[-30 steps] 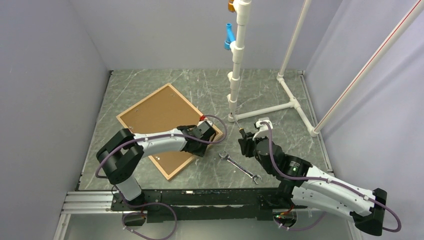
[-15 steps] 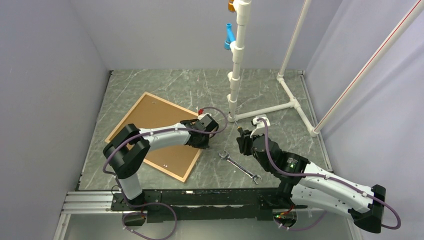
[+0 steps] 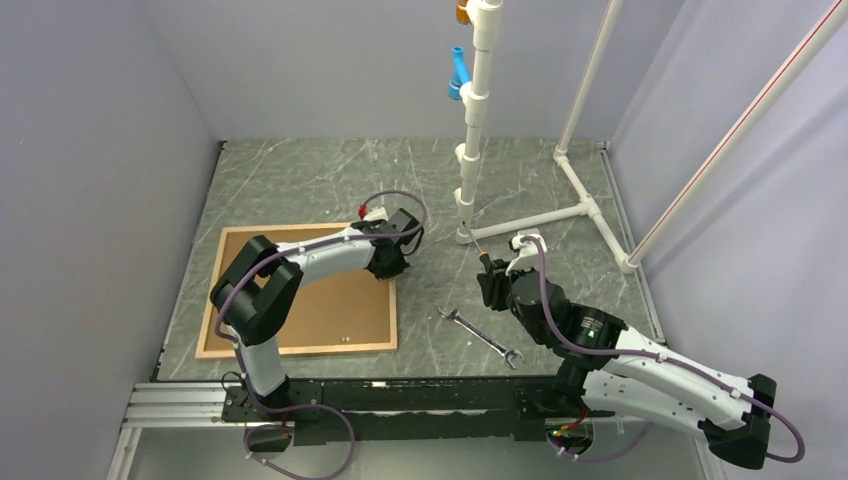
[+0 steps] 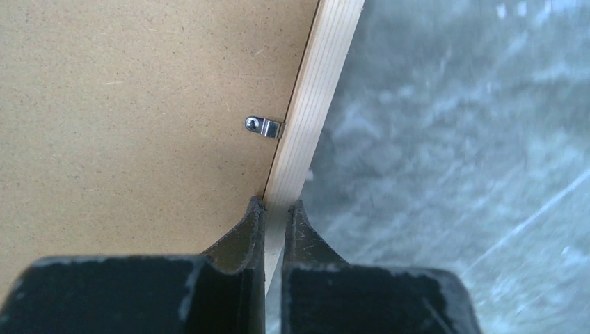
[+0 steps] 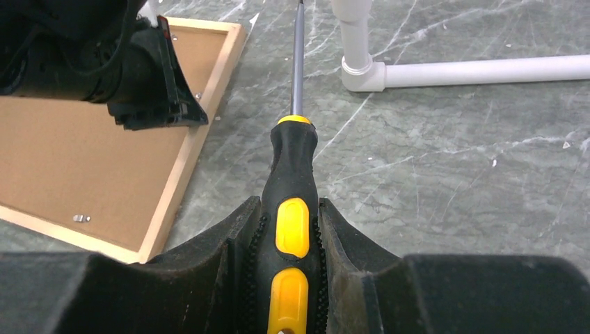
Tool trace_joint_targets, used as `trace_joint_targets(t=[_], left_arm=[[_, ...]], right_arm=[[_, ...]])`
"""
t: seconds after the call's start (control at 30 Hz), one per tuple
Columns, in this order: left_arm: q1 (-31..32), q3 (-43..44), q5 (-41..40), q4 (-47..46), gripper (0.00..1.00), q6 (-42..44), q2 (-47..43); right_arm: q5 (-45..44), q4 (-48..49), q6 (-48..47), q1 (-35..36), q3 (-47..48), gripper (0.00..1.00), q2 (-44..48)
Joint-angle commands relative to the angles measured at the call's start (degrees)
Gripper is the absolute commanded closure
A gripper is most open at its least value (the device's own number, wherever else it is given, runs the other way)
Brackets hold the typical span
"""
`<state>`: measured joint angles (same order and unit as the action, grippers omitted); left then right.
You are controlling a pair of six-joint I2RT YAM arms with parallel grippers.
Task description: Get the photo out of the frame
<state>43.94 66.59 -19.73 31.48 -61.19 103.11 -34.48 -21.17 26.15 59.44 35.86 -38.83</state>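
The frame (image 3: 300, 349) of light wood lies face down on the table's left half, its plain brown backing board (image 3: 300, 300) up. The photo is hidden under the board. My left gripper (image 3: 392, 262) is shut on the frame's right strip near its middle. In the left wrist view the gripper (image 4: 277, 207) pinches the strip (image 4: 320, 90), next to a small metal clip (image 4: 264, 127) on the board (image 4: 139, 104). My right gripper (image 3: 497, 285) is shut on a black and yellow screwdriver (image 5: 293, 149), its shaft pointing away above the table, right of the frame (image 5: 209, 90).
A metal wrench (image 3: 482, 336) lies on the table between the arms, near the front. A white PVC pipe stand (image 3: 468, 170) rises at the back middle, its foot pipes (image 5: 445, 69) lying on the table to the right. Grey walls enclose three sides.
My left gripper, holding the frame's edge, has swung it round; the frame has turned from a diagonal lie to square with the table edges and shifted left. My right arm has barely moved.
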Motion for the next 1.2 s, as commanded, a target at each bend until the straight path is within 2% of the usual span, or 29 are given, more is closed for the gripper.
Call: trace_joint_targets(t=[0.0, 0.17, 0.3, 0.33, 0.47, 0.53, 0.6, 0.77, 0.97, 1.17], left_arm=[[-4.47, 2.72, -0.21, -1.37, 1.0, -10.09, 3.34], [-6.67, 10.04, -0.18, 1.25, 1.0, -10.29, 6.42], [-9.71, 9.08, 5.26, -3.88, 0.98, -10.14, 5.91], [-10.5, 8.97, 6.13, -4.87, 0.92, -9.59, 5.62], [-12.54, 8.99, 10.84, -8.81, 0.54, -3.12, 3.08], [-13.45, 8.27, 14.56, -11.77, 0.39, 2.02, 0.75], [-14.4, 7.49, 17.7, -12.98, 0.28, 6.95, -2.41], [-16.12, 4.33, 23.06, -13.69, 0.1, 18.11, -14.8], [-21.58, 2.0, 34.32, -11.12, 0.09, 31.18, -27.84], [-23.42, 1.64, 34.36, -6.57, 0.09, 46.61, -33.05]], right_arm=[[-1.43, -0.1, -0.55, 0.14, 3.83, 1.0, 1.33], [-0.46, -1.15, -0.79, 0.15, 4.27, 1.0, 1.28], [0.23, -1.98, -0.32, 0.14, 4.49, 1.0, 0.52], [0.39, -2.16, -0.31, 0.13, 4.62, 1.0, 0.25], [0.6, -2.84, -0.68, 0.15, 5.46, 1.0, -1.13], [0.43, -3.28, -1.11, 0.15, 6.06, 1.0, -2.04], [0.17, -3.67, -1.45, 0.13, 6.59, 1.0, -2.87], [1.03, -3.7, -1.34, 0.17, 7.22, 1.0, -5.31], [4.74, -3.2, -1.06, 0.13, 9.57, 1.0, -10.12], [14.36, -2.81, -0.15, 0.36, 12.5, 1.0, -17.11]])
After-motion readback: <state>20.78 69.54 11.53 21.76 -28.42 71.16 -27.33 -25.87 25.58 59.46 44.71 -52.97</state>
